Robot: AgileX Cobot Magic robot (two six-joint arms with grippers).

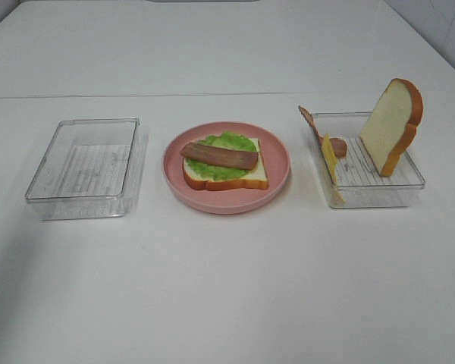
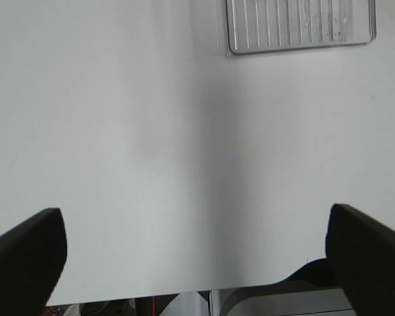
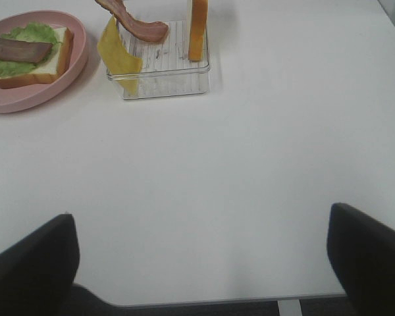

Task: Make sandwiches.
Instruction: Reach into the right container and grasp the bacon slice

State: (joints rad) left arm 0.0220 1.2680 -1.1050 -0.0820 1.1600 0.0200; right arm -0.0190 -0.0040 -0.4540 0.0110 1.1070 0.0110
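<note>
A partly built sandwich (image 1: pixel 226 163) lies on the round pink plate (image 1: pixel 280 163): a white bread slice (image 3: pixel 56 62), green lettuce (image 1: pixel 231 142) and one bacon strip (image 1: pixel 220 156) on top. In the right clear tray (image 1: pixel 409 182) a second bread slice (image 1: pixel 390 125) stands on edge. A yellow cheese slice (image 1: pixel 331 159) and another bacon strip (image 1: pixel 312 125) lean on that tray's left wall. My left gripper (image 2: pixel 194 214) is open over bare table, near the empty tray (image 2: pixel 296 26). Short of the right tray, my right gripper (image 3: pixel 201 216) hangs open and empty. Neither gripper shows in the exterior high view.
An empty clear tray (image 1: pixel 87 163) sits left of the plate. The white table (image 1: pixel 227 288) stretches wide in front of the plate and trays. Its near edge shows in both wrist views.
</note>
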